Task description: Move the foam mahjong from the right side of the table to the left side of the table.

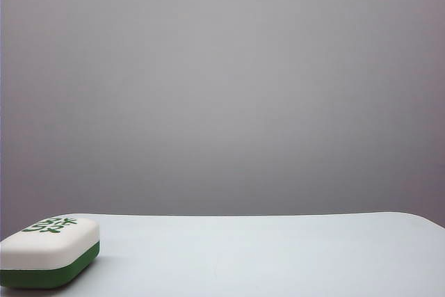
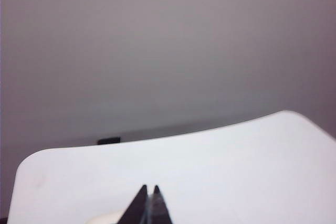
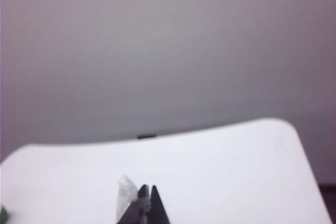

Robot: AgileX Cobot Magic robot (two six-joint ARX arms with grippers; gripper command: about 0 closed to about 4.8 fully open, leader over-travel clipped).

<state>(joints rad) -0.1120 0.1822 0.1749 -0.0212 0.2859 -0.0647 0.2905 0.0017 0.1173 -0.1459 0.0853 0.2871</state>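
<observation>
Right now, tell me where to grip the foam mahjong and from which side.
Grip the foam mahjong across its two long sides, coming from above: it lies flat on the table, marked face up, nothing beside it. The left gripper and right gripper both look shut, so open one first.

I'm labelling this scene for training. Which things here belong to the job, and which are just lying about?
Job:
foam mahjong, at the table's left
left end effector, shut
right end effector, shut

Lying about:
small dark object past the far edge
</observation>
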